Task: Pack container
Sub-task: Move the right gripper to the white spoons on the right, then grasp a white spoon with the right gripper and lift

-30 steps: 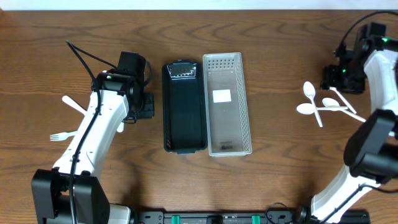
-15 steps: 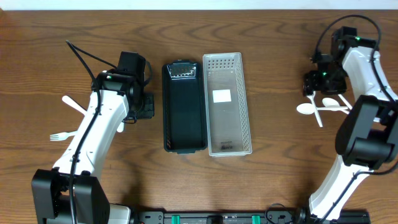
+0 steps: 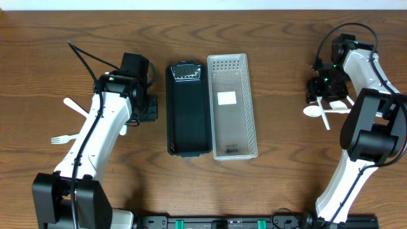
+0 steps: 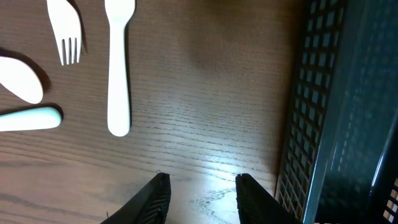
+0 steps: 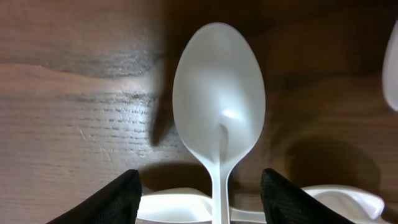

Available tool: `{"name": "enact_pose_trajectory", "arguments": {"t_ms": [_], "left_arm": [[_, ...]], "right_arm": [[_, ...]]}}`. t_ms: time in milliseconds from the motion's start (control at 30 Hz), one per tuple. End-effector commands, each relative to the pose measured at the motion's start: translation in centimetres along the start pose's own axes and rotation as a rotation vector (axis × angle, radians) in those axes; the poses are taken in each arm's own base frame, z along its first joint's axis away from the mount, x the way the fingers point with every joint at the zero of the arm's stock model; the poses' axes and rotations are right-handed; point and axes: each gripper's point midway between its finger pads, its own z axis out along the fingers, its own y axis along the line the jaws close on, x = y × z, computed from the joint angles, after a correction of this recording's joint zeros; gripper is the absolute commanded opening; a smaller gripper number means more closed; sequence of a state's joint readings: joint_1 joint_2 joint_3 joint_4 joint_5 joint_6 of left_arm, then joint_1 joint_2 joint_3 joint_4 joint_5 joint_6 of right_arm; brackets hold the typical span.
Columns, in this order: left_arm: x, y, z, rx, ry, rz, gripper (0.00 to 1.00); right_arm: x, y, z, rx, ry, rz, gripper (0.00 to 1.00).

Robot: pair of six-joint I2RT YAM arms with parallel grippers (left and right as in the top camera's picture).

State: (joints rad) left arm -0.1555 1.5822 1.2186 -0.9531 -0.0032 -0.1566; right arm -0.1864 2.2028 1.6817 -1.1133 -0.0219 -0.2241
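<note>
While the right fingers (image 5: pixel 121 199) stand spread astride a white spoon (image 5: pixel 217 93) at upper right overhead, the left fingers (image 4: pixel 152 200) hang released above the table (image 4: pixel 199 93). The black container (image 3: pixel 188 114) and clear tray (image 3: pixel 233 111) lie adjacent at centre.

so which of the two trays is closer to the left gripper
The black tray, directly beside the left gripper. The clear tray with the white label lies on the black one's far side.

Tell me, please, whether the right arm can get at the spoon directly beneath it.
Probably yes. The right gripper hangs open straight over the spoon, whose bowl lies bare on the table just beyond the fingers. Its handle crosses other cutlery, which a grasp there might disturb.
</note>
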Motion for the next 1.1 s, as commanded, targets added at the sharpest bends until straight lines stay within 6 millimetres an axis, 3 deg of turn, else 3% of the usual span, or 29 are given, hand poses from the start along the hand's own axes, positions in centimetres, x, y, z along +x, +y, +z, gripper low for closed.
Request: {"name": "enact_pose_trajectory", "arguments": {"t_ms": [0, 267, 467, 733, 900, 1067], "left_arm": [[0.2, 0.0, 0.3, -0.006, 0.010, 0.009, 0.38], [0.2, 0.0, 0.3, -0.007, 0.010, 0.009, 0.38], [0.2, 0.0, 0.3, -0.006, 0.010, 0.009, 0.38], [0.2, 0.0, 0.3, -0.006, 0.010, 0.009, 0.38], [0.2, 0.0, 0.3, -0.006, 0.010, 0.009, 0.38], [0.2, 0.0, 0.3, -0.006, 0.010, 0.009, 0.38]], "right_arm": [[0.5, 0.1, 1.1, 0.003, 0.022, -0.011, 0.64], [2.4, 0.5, 3.8, -0.006, 0.062, 0.000, 0.61], [2.6, 0.5, 4.2, -0.007, 0.067, 0.017, 0.24], [2.2, 0.5, 3.8, -0.003, 0.056, 0.045, 0.01], [0.5, 0.4, 0.4, 0.004, 0.020, 0.056, 0.01], [-2.9, 2.1, -7.2, 0.026, -0.116, 0.023, 0.01]]}}
